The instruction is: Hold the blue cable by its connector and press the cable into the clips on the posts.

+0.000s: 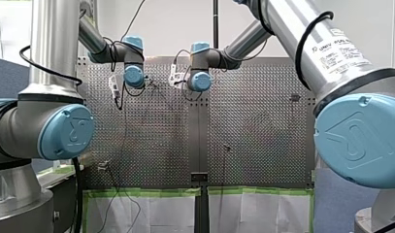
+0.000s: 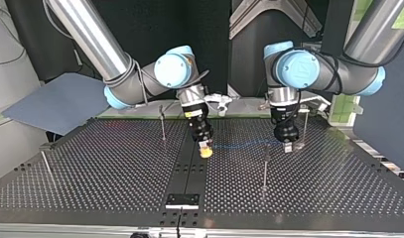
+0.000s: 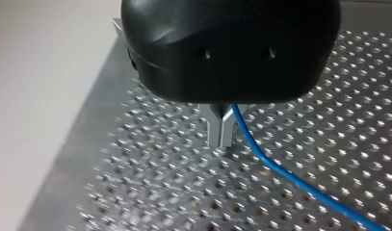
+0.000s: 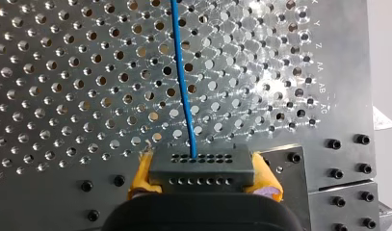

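The blue cable [image 2: 239, 145] hangs in a thin line between my two grippers, just above the perforated table [image 2: 115, 168]. My right gripper [image 4: 203, 175] has its yellow pads [image 4: 141, 175] shut on the dark grey connector [image 4: 202, 166], from which the cable [image 4: 184, 96] runs ahead over the holes. In the top view this gripper [image 2: 205, 148] sits near the table's middle. My left gripper [image 3: 221, 134] has its metal fingers shut on the cable [image 3: 280, 171], which trails away beside them. It hovers [image 2: 287, 144] close to a post [image 2: 304, 126].
Thin upright posts stand on the table: one [image 2: 265, 166] in front of the cable's span, one [image 2: 162, 121] behind my left gripper, one [image 2: 44, 161] at the top view's far left. A dark centre strip [image 2: 189, 173] crosses the table.
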### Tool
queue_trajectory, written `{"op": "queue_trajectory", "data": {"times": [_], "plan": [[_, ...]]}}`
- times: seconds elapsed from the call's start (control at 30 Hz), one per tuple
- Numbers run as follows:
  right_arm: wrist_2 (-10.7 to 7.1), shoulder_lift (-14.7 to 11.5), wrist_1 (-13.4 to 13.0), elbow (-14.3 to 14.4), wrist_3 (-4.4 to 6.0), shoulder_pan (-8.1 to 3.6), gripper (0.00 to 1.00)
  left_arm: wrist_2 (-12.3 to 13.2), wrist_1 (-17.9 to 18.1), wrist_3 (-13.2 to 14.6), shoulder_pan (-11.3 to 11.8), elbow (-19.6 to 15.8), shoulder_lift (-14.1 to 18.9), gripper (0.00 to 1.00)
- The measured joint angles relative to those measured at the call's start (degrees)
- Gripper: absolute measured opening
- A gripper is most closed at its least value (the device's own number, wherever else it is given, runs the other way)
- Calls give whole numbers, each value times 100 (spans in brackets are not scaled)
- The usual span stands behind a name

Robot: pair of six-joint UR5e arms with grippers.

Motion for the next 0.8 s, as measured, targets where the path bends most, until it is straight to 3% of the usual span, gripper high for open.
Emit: {"op": "queue_trajectory", "data": {"times": [0.33,0.8], "plan": [[-7,28,51,-73,0,-10,0,77,-9,-87,169,180,-143,0],[-7,56,41,-98,0,-91,0,260,-382,-172,257,748,-419,0]]}}
